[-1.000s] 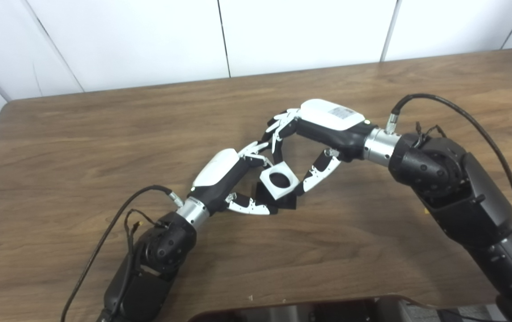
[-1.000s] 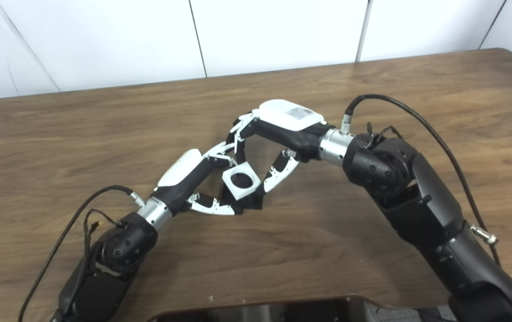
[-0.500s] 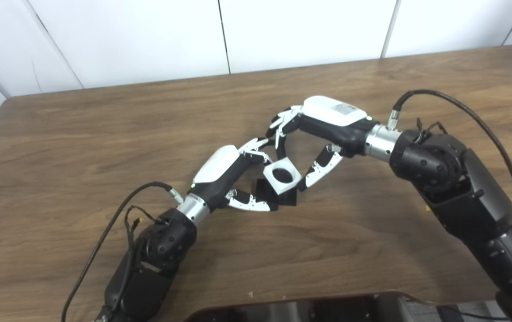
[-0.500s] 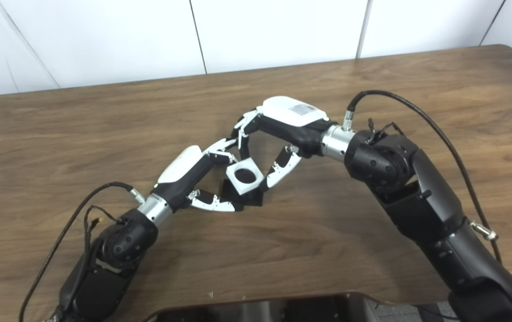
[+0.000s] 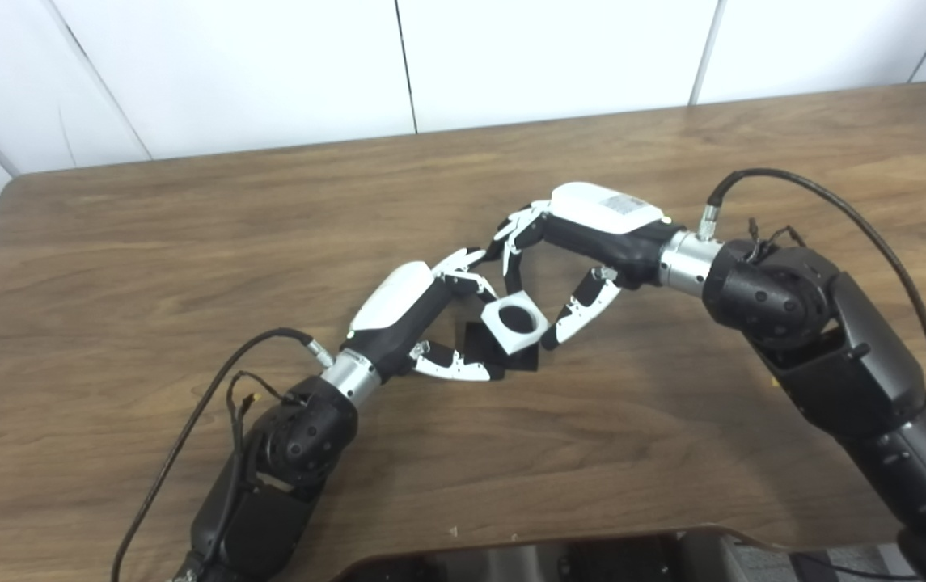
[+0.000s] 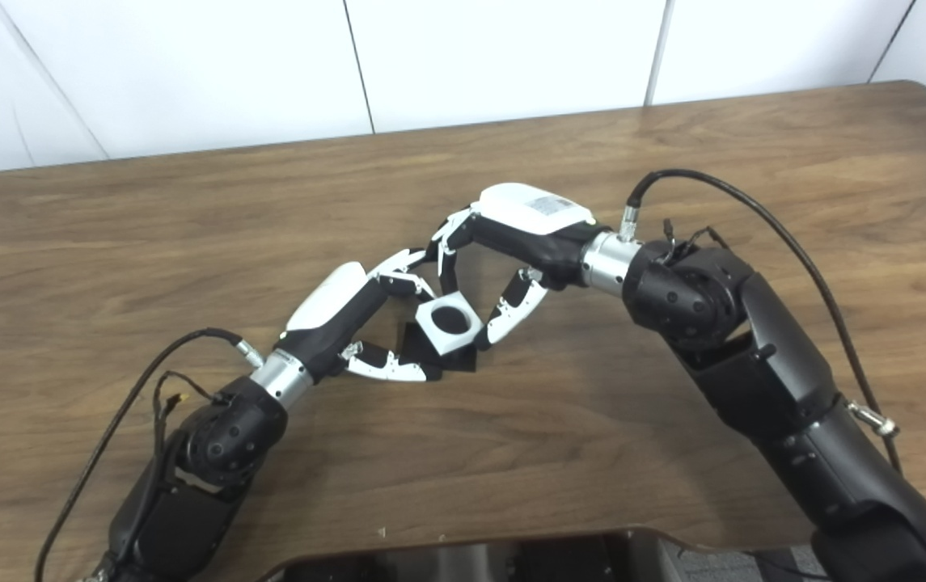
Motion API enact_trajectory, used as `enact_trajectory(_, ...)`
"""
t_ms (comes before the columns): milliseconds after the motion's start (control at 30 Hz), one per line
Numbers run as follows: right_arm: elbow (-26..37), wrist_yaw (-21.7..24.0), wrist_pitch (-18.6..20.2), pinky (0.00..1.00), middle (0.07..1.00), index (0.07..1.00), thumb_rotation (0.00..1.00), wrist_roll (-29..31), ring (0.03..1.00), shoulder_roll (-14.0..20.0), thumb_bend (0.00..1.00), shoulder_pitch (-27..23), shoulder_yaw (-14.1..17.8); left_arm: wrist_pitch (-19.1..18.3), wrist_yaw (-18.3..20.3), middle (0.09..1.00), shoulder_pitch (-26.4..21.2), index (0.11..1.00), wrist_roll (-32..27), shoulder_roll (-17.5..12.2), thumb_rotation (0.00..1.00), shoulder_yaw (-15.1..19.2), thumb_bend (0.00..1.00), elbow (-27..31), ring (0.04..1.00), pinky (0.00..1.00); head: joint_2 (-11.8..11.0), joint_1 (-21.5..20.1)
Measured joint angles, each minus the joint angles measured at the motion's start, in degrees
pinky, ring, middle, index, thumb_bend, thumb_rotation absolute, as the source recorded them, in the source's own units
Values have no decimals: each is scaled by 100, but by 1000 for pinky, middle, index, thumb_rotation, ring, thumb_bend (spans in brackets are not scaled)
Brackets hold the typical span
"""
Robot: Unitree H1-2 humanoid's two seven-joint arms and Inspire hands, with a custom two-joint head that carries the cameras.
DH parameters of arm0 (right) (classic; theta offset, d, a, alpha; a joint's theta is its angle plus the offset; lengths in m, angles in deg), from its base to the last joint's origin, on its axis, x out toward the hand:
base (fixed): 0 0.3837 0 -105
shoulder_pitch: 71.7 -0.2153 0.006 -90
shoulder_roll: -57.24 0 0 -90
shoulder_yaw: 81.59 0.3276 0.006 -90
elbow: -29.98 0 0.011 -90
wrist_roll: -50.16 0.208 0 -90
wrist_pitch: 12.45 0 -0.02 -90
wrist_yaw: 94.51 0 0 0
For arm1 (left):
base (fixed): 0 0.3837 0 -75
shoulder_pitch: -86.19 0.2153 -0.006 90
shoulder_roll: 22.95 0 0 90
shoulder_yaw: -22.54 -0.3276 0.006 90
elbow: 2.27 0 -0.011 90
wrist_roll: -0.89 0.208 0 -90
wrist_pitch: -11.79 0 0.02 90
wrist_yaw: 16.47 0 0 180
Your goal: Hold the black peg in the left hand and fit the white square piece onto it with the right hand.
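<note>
white square piece (image 5: 514,322) lowered onto black peg (image 5: 485,351); right hand (image 5: 584,242) fingers clamp it, left hand (image 5: 422,319) fingers grip peg.

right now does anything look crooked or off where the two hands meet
Yes: the white square piece, held by the right hand, sits rotated like a diamond and tilted over the black peg in the left hand. Its corners do not line up with the black base below. Nothing looks spilled or broken.
</note>
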Motion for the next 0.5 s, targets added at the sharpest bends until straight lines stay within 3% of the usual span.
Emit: enact_trajectory(500, -165, -92, 19, 936, 788, 480, 137, -87, 885, -118, 521, 141, -64, -2, -1, 938, -4, 495, 0, 8, 81, 2, 519, 0, 975, 830, 44, 53)
